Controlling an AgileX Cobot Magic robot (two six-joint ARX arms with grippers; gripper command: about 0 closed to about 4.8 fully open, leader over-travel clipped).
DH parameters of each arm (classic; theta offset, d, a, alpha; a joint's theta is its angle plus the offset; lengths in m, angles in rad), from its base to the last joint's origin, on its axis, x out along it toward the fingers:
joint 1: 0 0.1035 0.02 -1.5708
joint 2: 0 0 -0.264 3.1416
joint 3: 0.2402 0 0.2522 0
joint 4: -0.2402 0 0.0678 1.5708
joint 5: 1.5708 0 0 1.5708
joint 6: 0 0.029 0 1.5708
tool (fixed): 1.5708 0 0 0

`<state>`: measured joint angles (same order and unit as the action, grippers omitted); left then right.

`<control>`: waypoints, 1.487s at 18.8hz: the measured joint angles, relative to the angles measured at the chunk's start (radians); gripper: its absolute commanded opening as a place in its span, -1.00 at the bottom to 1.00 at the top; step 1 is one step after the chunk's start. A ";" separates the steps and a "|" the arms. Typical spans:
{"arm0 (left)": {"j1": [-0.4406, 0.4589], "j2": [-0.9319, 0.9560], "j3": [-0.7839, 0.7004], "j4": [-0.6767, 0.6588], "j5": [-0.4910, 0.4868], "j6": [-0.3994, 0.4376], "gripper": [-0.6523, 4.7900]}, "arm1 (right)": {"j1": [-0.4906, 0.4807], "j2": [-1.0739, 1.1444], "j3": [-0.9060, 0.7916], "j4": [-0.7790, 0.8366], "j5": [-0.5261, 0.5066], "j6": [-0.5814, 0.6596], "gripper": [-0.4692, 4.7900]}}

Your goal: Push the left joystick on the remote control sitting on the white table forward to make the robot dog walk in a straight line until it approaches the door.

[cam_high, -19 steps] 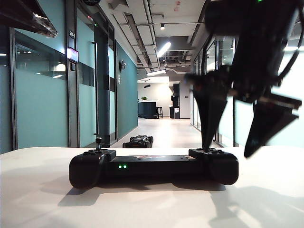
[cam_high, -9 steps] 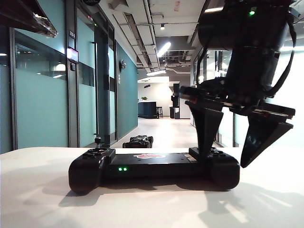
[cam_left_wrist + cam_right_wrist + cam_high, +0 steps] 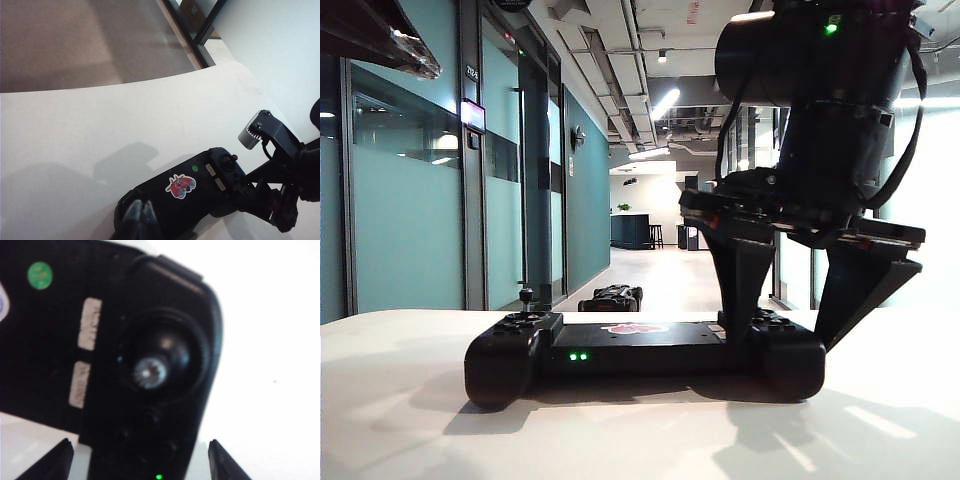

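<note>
The black remote control (image 3: 640, 350) lies on the white table (image 3: 400, 420), two green lights lit on its front. Its left joystick (image 3: 527, 297) stands upright and untouched. My right gripper (image 3: 778, 342) is open, one finger on each side of the controller's right end; the right wrist view shows that end (image 3: 150, 315) and its joystick (image 3: 150, 371) between the spread fingers of the gripper (image 3: 139, 462). My left gripper (image 3: 141, 215) is shut and empty, held high above the table. The robot dog (image 3: 612, 297) lies low on the corridor floor beyond the table.
A long corridor runs away behind the table, with teal glass walls and dark-framed doors (image 3: 535, 180) on the left. A dark piece of arm (image 3: 380, 40) hangs at the upper left. The table's far edge (image 3: 125, 85) drops to the floor.
My right gripper has moved left and down, from beside the controller's right end to straddling it. Controller, joystick and robot dog have not moved.
</note>
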<state>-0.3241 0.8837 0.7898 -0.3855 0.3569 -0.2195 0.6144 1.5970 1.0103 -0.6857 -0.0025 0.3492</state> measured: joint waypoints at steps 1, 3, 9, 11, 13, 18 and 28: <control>0.000 0.000 0.000 0.000 0.000 0.000 -0.78 | 0.000 0.000 0.000 0.000 0.001 0.007 0.58; 0.000 0.000 0.000 0.000 0.000 0.000 -0.78 | 0.000 0.007 0.002 0.000 0.001 0.011 0.58; 0.000 0.000 0.000 0.000 0.000 0.000 -0.78 | 0.000 0.059 0.015 -0.002 0.001 0.013 0.40; 0.000 0.000 0.000 0.000 0.000 0.000 -0.78 | 0.000 0.061 0.016 0.000 0.001 0.014 0.19; 0.000 0.000 0.000 0.000 0.000 0.000 -0.78 | 0.000 0.061 0.018 -0.001 0.011 0.021 -0.08; 0.000 0.000 0.000 0.000 0.000 0.000 -0.78 | 0.000 0.060 0.019 -0.003 0.017 0.021 -0.14; 0.000 0.049 0.000 0.014 0.081 0.050 -0.78 | 0.000 0.058 0.025 -0.043 0.003 0.188 -0.14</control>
<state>-0.3244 0.9329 0.7898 -0.3710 0.4381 -0.1699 0.6140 1.6550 1.0351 -0.7292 0.0006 0.5377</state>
